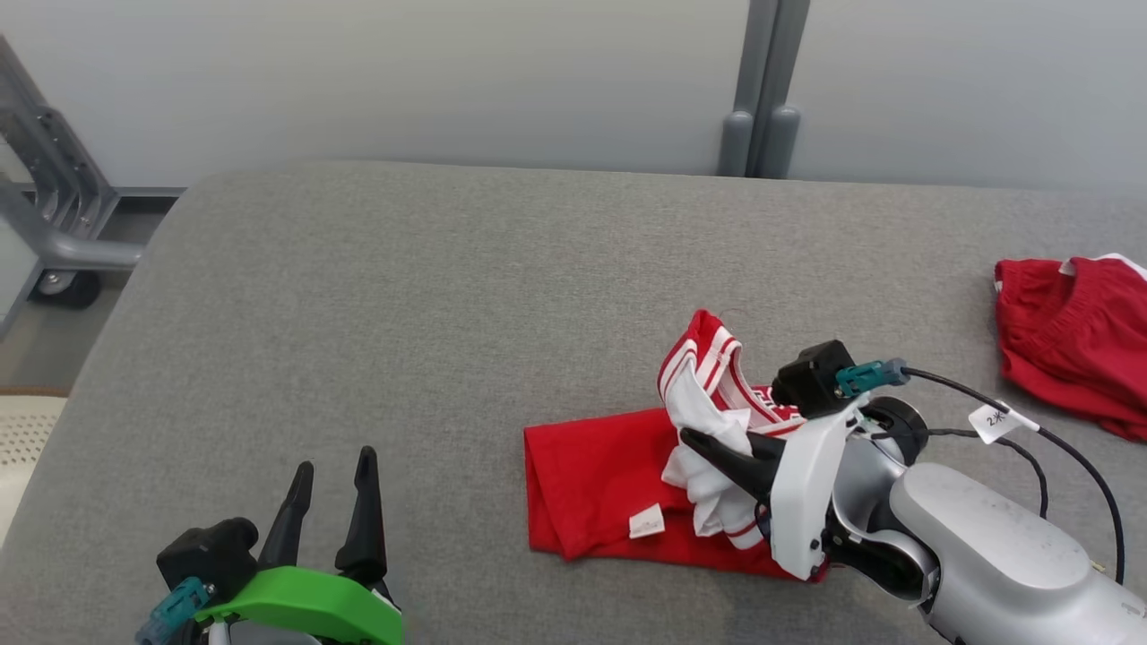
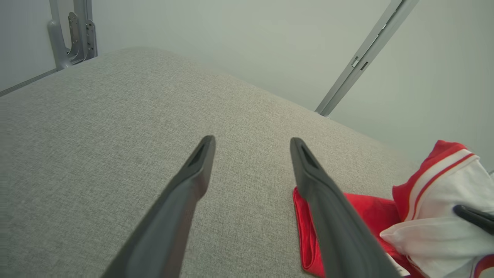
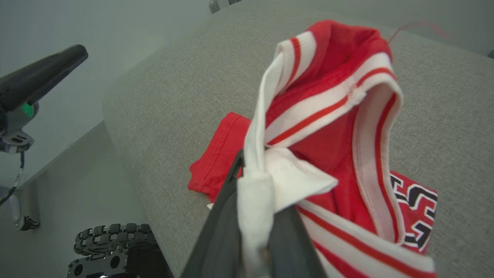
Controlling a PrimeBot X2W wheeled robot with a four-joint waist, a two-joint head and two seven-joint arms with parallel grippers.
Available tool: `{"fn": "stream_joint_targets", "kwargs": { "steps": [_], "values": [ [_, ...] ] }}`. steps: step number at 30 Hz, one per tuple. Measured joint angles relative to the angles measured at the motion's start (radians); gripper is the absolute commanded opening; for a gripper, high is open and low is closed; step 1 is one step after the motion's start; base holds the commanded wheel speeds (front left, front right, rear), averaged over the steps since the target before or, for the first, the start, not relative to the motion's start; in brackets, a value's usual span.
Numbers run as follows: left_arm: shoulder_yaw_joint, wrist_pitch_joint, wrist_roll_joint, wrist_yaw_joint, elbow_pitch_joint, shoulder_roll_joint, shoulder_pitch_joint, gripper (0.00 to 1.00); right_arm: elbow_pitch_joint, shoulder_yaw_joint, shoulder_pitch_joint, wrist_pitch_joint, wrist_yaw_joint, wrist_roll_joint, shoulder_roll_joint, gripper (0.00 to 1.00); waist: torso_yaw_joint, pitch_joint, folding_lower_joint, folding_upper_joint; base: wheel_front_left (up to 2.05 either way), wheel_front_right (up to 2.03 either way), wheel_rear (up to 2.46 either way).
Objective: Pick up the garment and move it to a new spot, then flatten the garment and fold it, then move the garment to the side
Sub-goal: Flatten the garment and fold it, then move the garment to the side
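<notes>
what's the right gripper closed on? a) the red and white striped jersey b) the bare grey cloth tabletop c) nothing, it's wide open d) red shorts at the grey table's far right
a: in the right wrist view, the right gripper pinches a bunched white fold of the red and white striped jersey between its dark fingers.

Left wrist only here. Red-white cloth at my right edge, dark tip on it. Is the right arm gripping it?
Observer: Yes. Head view: right fingers shut on the jersey at its white trim.
Operator: Other clothes around?
Observer: One more red garment, apart, at the far right of the table.
Operator: Print on the jersey?
Observer: Black-and-white lettering, facing up, in the right wrist view.
</notes>
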Motion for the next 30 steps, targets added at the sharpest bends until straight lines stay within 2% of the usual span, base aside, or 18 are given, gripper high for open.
{"fn": "stream_joint_targets", "kwargs": {
  "steps": [9,11,13,20,25,28,30],
  "values": [
    [-0.004,0.0,0.0,0.0,-0.002,-0.001,0.0,1.0,0.12,0.013,-0.044,0.051,0.0,-0.002,0.051,0.0,0.081,0.01,0.0,0.0,0.0,0.0,0.0],
    [-0.004,0.0,0.0,0.0,-0.002,-0.001,0.0,1.0,0.138,0.026,-0.063,0.061,0.0,-0.009,0.066,0.34,0.095,0.015,0.0,0.0,0.0,0.0,0.0],
    [-0.004,0.0,0.0,0.0,-0.001,-0.002,0.0,1.0,0.156,0.039,-0.079,0.071,0.0,-0.016,0.087,1.0,0.107,0.019,0.0,0.0,0.0,0.0,0.0],
    [0.006,-0.008,0.0,0.0,0.001,-0.003,0.0,1.0,0.167,0.097,-0.145,0.099,0.0,-0.037,0.163,1.0,0.12,0.019,0.0,0.0,0.0,0.0,0.0],
    [0.017,-0.011,0.0,0.0,0.001,-0.003,0.0,1.0,0.141,0.092,-0.189,0.091,0.0,-0.036,0.203,1.0,0.11,0.009,0.0,0.0,0.0,0.0,0.0],
    [0.026,-0.012,0.0,0.0,0.001,-0.003,0.003,1.0,0.134,0.068,-0.217,0.073,0.0,-0.036,0.206,1.0,0.098,0.002,0.0,0.0,0.0,0.0,0.0],
    [0.026,-0.012,0.0,0.0,0.0,-0.003,0.004,1.0,0.139,0.039,-0.229,0.055,0.0,-0.035,0.186,1.0,0.088,-0.002,0.0,0.0,0.0,0.0,0.0]
  ]
}}
